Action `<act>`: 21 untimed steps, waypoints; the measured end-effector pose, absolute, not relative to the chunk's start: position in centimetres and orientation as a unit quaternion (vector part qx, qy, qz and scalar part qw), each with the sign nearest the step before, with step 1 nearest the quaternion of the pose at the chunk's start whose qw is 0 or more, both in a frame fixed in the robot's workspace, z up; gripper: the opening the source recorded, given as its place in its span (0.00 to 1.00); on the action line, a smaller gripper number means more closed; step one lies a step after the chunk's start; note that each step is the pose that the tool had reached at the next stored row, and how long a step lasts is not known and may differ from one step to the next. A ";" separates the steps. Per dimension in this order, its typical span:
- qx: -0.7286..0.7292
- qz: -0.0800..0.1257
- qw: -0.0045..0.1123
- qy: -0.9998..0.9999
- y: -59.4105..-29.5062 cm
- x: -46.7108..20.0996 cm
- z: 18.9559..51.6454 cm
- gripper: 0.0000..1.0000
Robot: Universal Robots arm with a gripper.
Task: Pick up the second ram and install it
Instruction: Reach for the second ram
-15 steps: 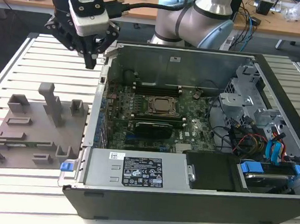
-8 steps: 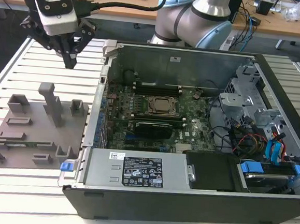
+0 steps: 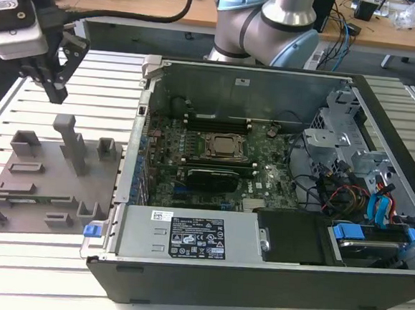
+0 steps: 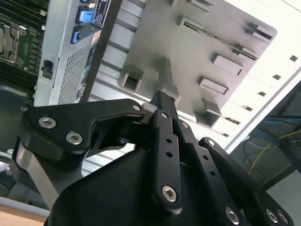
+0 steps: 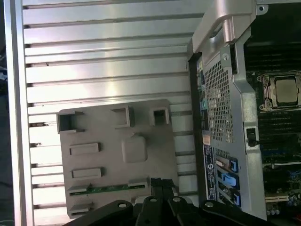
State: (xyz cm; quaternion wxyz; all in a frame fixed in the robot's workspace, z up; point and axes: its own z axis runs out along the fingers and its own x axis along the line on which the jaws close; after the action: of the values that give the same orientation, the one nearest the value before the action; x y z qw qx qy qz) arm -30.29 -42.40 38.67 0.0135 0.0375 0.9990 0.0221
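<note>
Surface: slatted metal table (image 3: 47,275), with a wooden bench behind it.
End effector: my gripper (image 3: 56,97) hangs above the fixture tray on the exterior view's left. It touches nothing.
Fingers: closed together with nothing between them, as seen in both wrist views (image 5: 161,183) (image 4: 162,98).
Second ram: the second ram (image 5: 110,189) is a thin green stick lying flat in a slot of the fixture tray. It runs along the tray edge nearest the exterior camera (image 3: 30,199) and is well apart from my fingertips.
Fixture tray: grey fixture tray (image 3: 61,181) with raised holders, flat on the table below me.
Computer case: open computer case (image 3: 184,269) just beside the tray, on the exterior view's right.
Case interior: green motherboard (image 3: 266,182) with the CPU socket (image 3: 222,146) at its middle.
</note>
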 end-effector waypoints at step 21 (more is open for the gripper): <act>0.037 0.022 0.014 0.999 -46.2 -34.8 38.1 0.10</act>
State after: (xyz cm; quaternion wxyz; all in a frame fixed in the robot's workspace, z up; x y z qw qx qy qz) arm -34.77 -46.15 38.09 0.0135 0.0366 0.9990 0.0221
